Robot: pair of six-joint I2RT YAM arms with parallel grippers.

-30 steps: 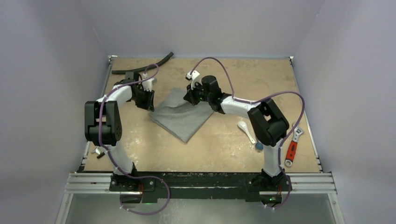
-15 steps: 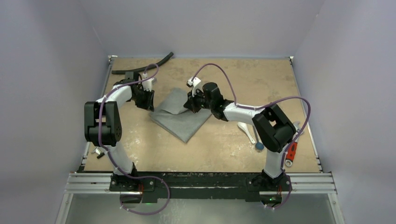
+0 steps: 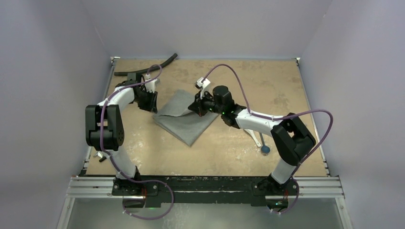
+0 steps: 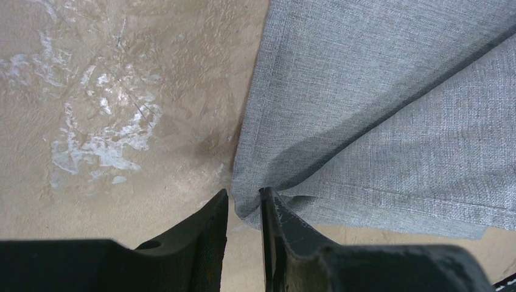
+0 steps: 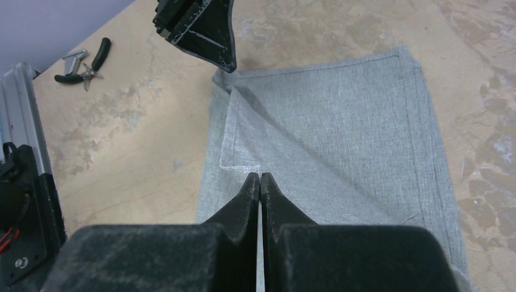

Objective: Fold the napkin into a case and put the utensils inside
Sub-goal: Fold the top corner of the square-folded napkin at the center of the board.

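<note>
The grey napkin (image 3: 184, 121) lies partly folded at the table's middle; it also shows in the left wrist view (image 4: 377, 109) and the right wrist view (image 5: 341, 121). My left gripper (image 3: 151, 103) is partly open at its left corner. My right gripper (image 3: 198, 106) is shut on a corner of the upper layer (image 5: 260, 177) and holds that layer raised over the lower one. The white spoon (image 3: 257, 139) and the dark stick with the blue end (image 3: 265, 149) lie right of the napkin, partly under my right arm.
A long black hose (image 3: 148, 68) lies at the far left edge. Small pliers (image 3: 101, 155) lie at the near left and also show in the right wrist view (image 5: 85, 64). My right elbow (image 3: 293, 140) hangs over the table's right side. The red-handled wrench is hidden.
My right gripper has drawn the napkin's upper layer slightly toward the near side. The right elbow has swung outward to the right and now covers the wrench. The left arm has stayed put.
</note>
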